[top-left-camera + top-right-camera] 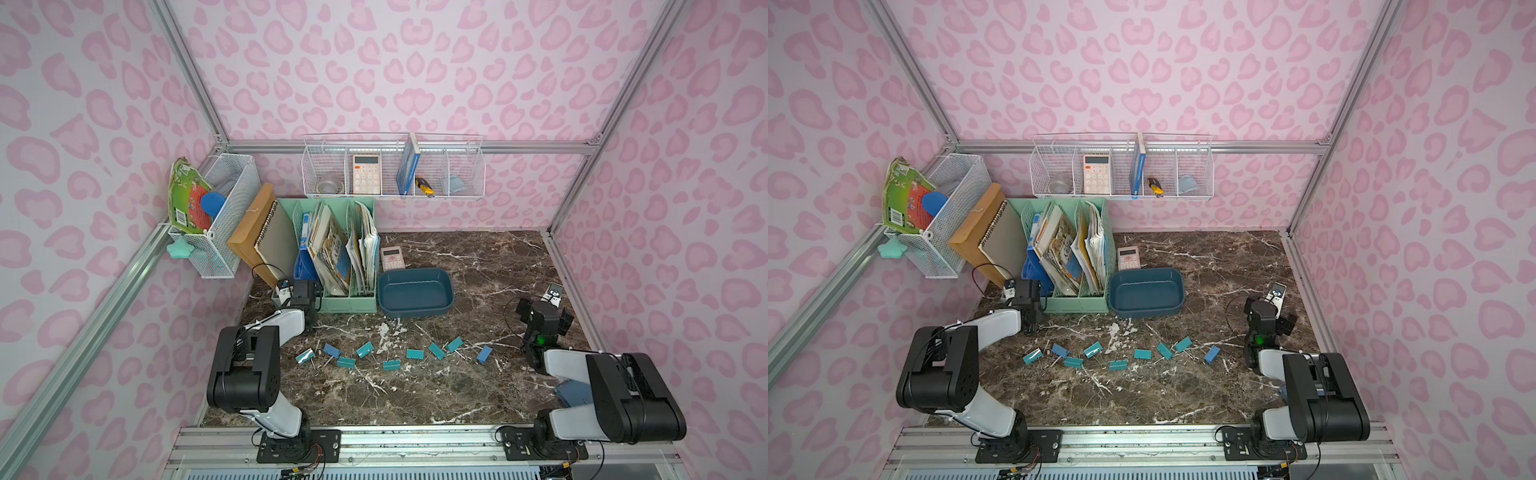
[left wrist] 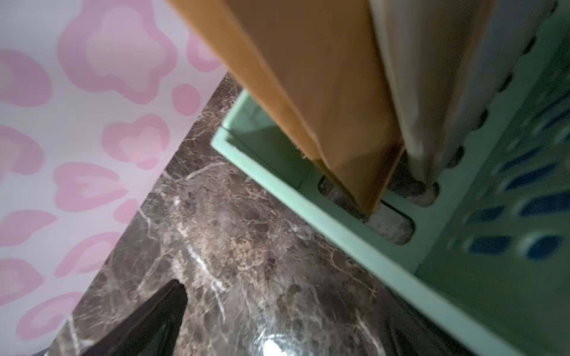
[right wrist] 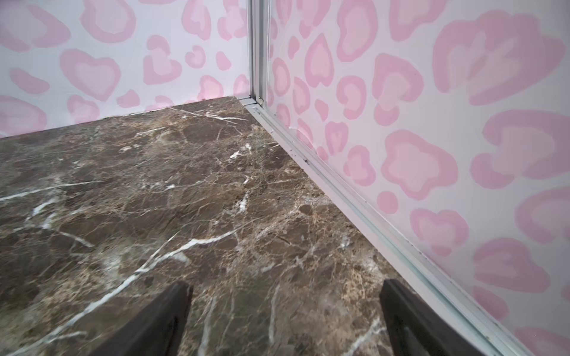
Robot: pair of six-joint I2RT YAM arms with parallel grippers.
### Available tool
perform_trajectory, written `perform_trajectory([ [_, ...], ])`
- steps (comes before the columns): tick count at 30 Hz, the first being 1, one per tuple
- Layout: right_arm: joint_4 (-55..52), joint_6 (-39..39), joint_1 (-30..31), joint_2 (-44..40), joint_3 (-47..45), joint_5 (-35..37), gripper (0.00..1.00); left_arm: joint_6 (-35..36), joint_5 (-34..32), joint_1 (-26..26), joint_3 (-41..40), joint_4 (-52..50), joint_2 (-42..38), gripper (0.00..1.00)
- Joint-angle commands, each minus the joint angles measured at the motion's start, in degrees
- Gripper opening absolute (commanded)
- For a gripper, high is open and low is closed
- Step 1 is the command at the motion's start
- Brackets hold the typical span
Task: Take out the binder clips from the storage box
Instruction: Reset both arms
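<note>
The storage box [image 1: 415, 305] [image 1: 1146, 307] is a shallow dark blue tray at mid-table, and I see nothing inside it. Several binder clips [image 1: 365, 350] [image 1: 1093, 350], teal and blue, lie in a loose row on the marble in front of the box, from a teal one [image 1: 304, 356] to a blue one [image 1: 484, 354]. My left gripper [image 1: 301, 291] [image 2: 283, 323] hangs open over bare marble beside the green organizer's left end. My right gripper [image 1: 544, 316] [image 1: 1268, 316] [image 3: 285, 286] stands open and holds nothing, near the right wall. Neither gripper touches a clip.
A mint-green file organizer [image 1: 353, 303] [image 2: 339, 234] with papers stands left of the box; a brown envelope [image 2: 308, 92] leans in its end slot. A pink calculator [image 1: 392, 257] lies behind the box. White wire baskets [image 1: 395, 166] hang on the walls. An aluminium rail [image 3: 354, 197] edges the table.
</note>
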Motion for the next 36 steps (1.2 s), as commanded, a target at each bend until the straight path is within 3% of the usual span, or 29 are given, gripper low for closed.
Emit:
perform_trajectory([
  [1, 7.68, -1.32, -1.31, 1.14, 0.44, -4.45, 1.0, 4.33, 8.89, 0.59, -3.31, 22.39, -1.69, 0.99],
  [4, 24.25, -5.29, -1.87, 3.79, -5.73, -12.46, 0.99, 5.97, 15.38, 1.31, -9.17, 30.51, -4.5, 0.99],
  [6, 21.9, -6.7, -1.55, 2.47, -6.2, -16.98, 1.0, 6.8, 18.05, 1.49, -11.46, 34.13, -5.03, 0.99],
  [10, 41.23, -10.58, -0.73, 8.34, -12.3, -20.87, 1.0, 7.49, 22.17, 2.37, -13.0, 36.44, -5.09, 0.99],
  [14, 27.11, -11.31, -0.27, 5.9, -7.07, -23.61, 1.0, 9.77, 25.21, 2.59, -17.45, 48.67, -2.05, 1.0],
  [18, 32.19, -11.3, -0.52, 7.53, -8.24, -23.78, 1.0, 8.97, 25.17, 2.59, -15.97, 43.11, -3.61, 0.99],
  [36, 31.47, -11.14, -0.62, 7.38, -8.1, -23.87, 1.0, 8.94, 25.12, 2.6, -16.05, 43.21, -3.65, 0.99],
])
